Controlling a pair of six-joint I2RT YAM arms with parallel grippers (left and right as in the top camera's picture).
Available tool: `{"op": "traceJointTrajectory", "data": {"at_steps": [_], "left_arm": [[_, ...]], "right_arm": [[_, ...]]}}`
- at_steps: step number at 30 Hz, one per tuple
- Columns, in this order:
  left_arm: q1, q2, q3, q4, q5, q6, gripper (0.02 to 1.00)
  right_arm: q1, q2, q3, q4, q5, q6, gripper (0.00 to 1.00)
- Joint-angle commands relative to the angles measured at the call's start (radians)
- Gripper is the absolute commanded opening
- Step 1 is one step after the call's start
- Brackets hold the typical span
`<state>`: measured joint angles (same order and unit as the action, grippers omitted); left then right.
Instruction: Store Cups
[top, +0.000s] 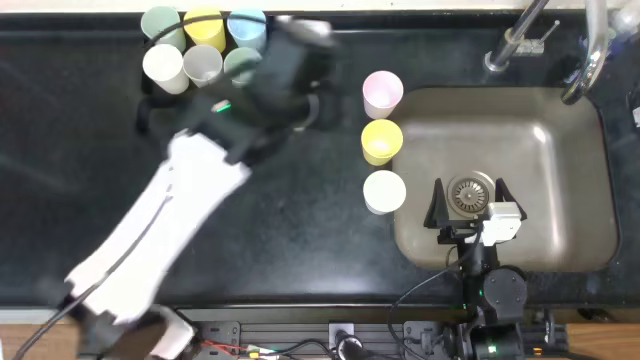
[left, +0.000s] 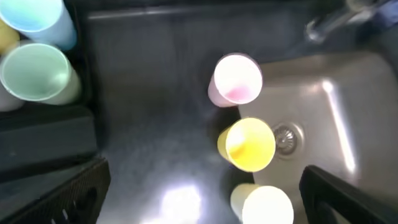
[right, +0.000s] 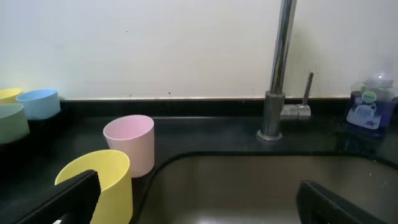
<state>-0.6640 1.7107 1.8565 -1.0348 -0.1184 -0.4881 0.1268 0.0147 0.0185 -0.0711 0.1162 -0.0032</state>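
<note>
Closest up, the left gripper (left: 202, 186) is seen hanging over the dark surface (top: 80, 160), fingers spread wide with nothing held. Three loose cups are lined up in a row just beside the sink (top: 570, 110): pink cup (top: 382, 92), yellow cup (top: 381, 140), white cup (top: 384, 191). All are stood upright, long axis vertical, mouths up. Six more are bunched (top: 203, 64) upright at the back left, in two rows of three. Right gripper (top: 468, 197) is held over the sink, fingers also wide, nothing gripped. One faucet (top: 515, 40) is mounted behind the sink.
</note>
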Motion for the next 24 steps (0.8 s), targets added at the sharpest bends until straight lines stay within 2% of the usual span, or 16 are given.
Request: {"op": "traceJointTrajectory", "data": {"at_steps": [1,8,24], "left_arm": [[-0.032,0.169,0.195,-0.073,-0.126,-0.127,1.000],[-0.032,0.397,0.332,-0.097,-0.064,-0.142,1.000],[-0.028,0.663,0.430,-0.016,-0.065,-0.103,0.969]], "right_arm": [[0.005,-0.011,-0.014,0.005,0.007,0.003,0.996],[0.005,-0.011,-0.014,0.005,0.007,0.003,0.998],[0.005,-0.011,-0.014,0.004,0.007,0.003,0.998]]}}
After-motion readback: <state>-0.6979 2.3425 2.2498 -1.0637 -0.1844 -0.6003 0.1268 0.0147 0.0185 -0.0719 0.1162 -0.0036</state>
